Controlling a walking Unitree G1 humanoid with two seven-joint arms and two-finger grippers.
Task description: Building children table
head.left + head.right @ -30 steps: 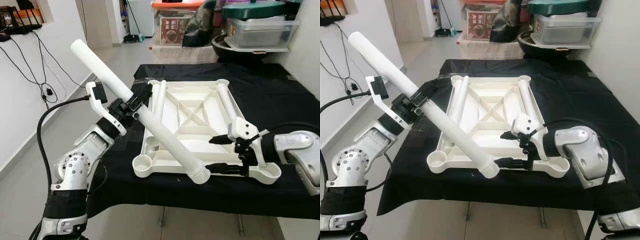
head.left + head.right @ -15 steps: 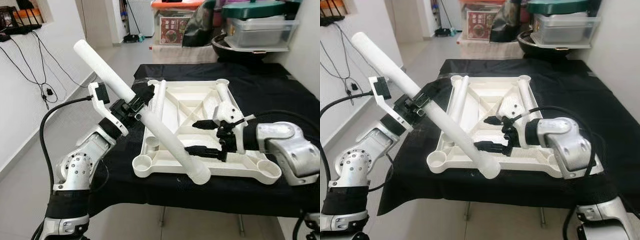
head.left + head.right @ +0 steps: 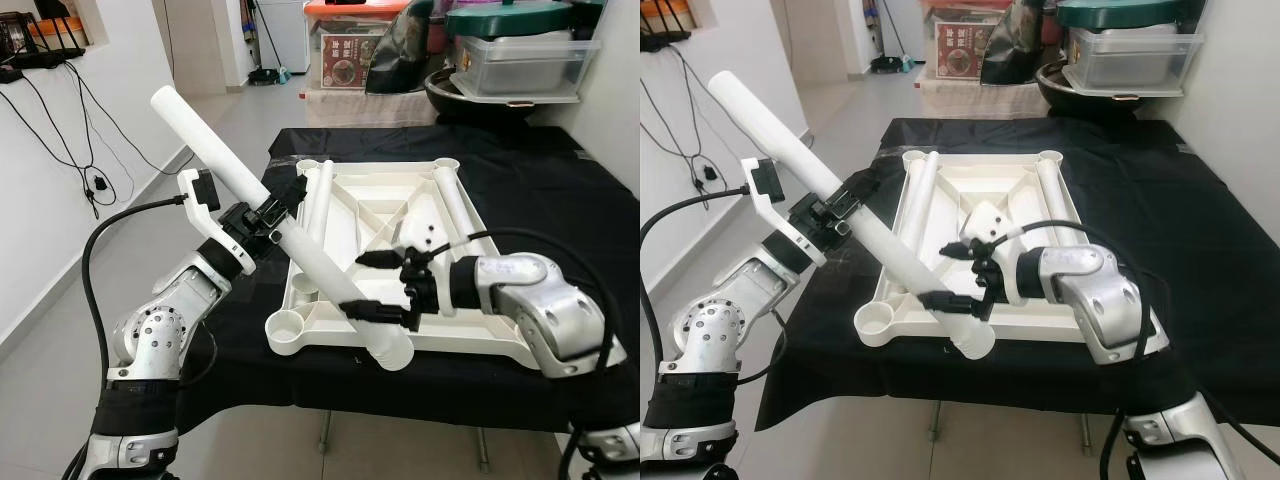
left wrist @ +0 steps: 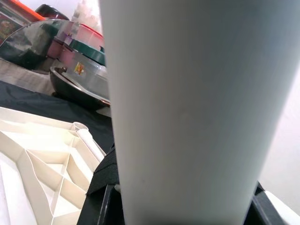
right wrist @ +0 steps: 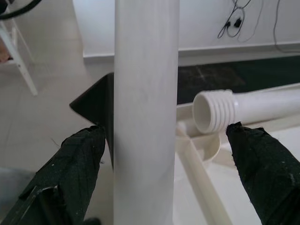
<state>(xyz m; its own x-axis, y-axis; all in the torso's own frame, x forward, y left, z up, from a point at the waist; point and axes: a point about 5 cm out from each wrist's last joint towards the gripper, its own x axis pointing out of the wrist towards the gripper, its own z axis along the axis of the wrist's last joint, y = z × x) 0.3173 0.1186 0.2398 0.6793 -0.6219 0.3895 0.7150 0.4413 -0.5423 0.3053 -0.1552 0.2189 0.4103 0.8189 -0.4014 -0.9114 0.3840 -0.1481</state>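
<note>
On the black-draped work surface (image 3: 540, 200) the white tabletop (image 3: 385, 215) is laid upside down, and none of its corner sockets is seen filled; the near left socket (image 3: 287, 330) is empty. Two spare legs (image 3: 320, 195) are rested loose inside its ribbed underside. One table leg (image 3: 270, 225) is held slanted above the near left corner, clamped by the left gripper (image 3: 268, 213). The right gripper (image 3: 385, 285) is spread wide about the leg's lower shaft, not yet closed. Fitting is judged barely begun.
</note>
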